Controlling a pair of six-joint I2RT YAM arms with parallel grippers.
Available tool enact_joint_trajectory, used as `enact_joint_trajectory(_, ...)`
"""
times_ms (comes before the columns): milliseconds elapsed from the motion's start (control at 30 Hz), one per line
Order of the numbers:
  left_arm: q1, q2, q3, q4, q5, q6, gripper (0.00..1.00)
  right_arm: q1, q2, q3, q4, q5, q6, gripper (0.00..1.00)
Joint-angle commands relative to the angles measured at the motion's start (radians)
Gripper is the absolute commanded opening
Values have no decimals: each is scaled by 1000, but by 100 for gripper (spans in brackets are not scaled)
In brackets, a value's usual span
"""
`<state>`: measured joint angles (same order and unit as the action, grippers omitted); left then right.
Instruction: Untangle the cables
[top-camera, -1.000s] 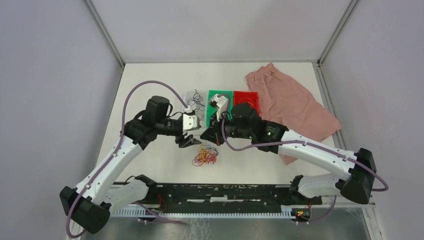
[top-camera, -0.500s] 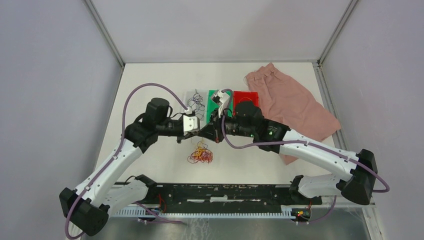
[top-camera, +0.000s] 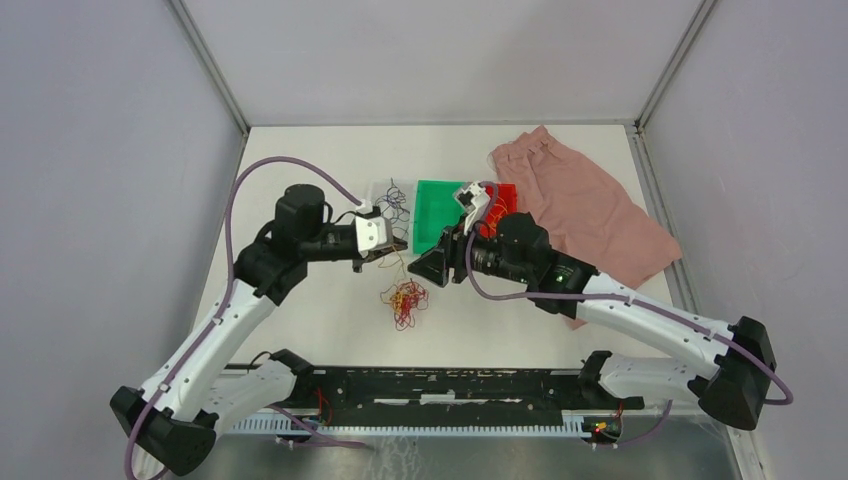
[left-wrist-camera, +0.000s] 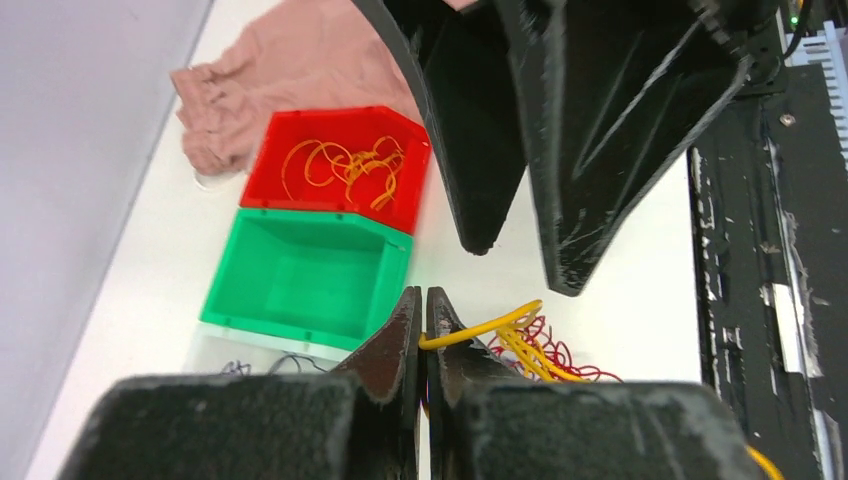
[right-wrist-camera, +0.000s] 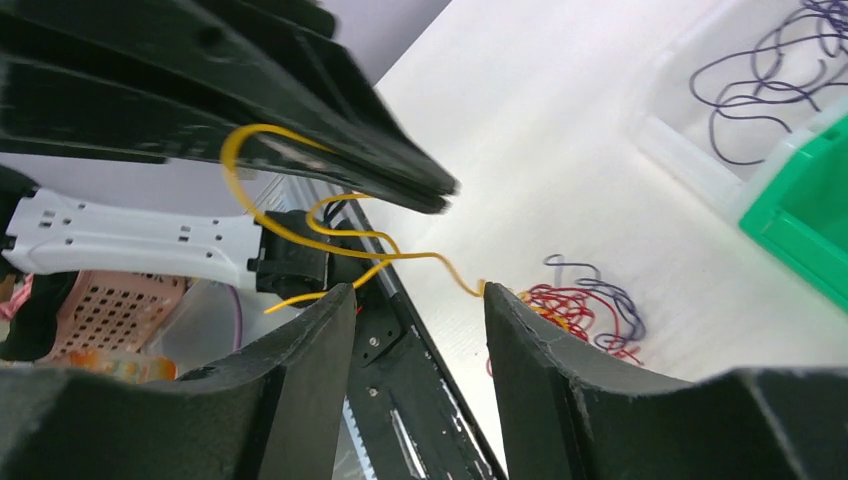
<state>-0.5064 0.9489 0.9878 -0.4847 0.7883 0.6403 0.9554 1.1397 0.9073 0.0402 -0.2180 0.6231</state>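
The cables lie as a small red, yellow and purple tangle (top-camera: 404, 300) on the white table between the two grippers. My left gripper (top-camera: 388, 254) is shut on a yellow cable (left-wrist-camera: 482, 327) that rises out of the tangle (left-wrist-camera: 545, 352). The strand (right-wrist-camera: 420, 256) runs from the left fingers (right-wrist-camera: 300, 110) down to the heap (right-wrist-camera: 580, 305). My right gripper (top-camera: 415, 271) faces the left one high above the tangle. It (right-wrist-camera: 418, 296) is open and holds nothing, and the yellow strand passes in front of its tips. More purple cables (right-wrist-camera: 760, 90) lie in a clear tray.
A clear tray (top-camera: 380, 190), a green bin (top-camera: 438, 212) and a red bin (left-wrist-camera: 300, 160) holding orange strands (left-wrist-camera: 345, 165) stand in a row behind the grippers. A pink cloth (top-camera: 585, 205) lies at the back right. A black rail (top-camera: 450, 385) runs along the near edge.
The left gripper closed on the yellow cable and lifted it. The right gripper opened, let go and moved slightly to the right. The tangle shifted slightly.
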Motion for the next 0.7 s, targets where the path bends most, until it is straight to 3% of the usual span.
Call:
enact_joint_trajectory(0, -4, -16, 72, 58, 23, -15, 3, -35, -44, -23, 79, 22, 60, 57)
enact_joint_trajectory(300, -22, 0, 167, 58, 45, -12, 3, -40, 37, -7, 138, -76, 59, 64)
enact_joint_trajectory(667, -47, 52, 290, 59, 52, -66, 3, -39, 159, 21, 235, -95, 78, 63)
